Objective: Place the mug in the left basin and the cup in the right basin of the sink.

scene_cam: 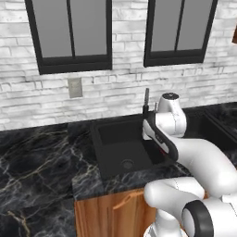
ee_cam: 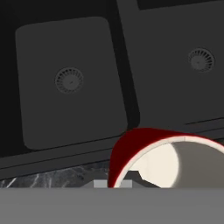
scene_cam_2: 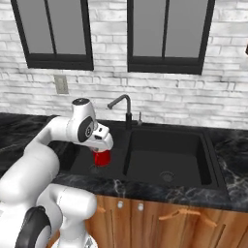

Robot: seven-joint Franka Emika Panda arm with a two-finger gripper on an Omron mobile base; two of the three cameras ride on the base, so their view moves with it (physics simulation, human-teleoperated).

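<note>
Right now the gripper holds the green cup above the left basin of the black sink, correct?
Not quite: it's the red mug, not a green cup. The right base view shows the gripper holding it above the left basin of the black sink.

Table: black veined marble top over wood cabinet fronts. Set into it: matte black double-basin sink, gooseneck faucet behind.
</note>
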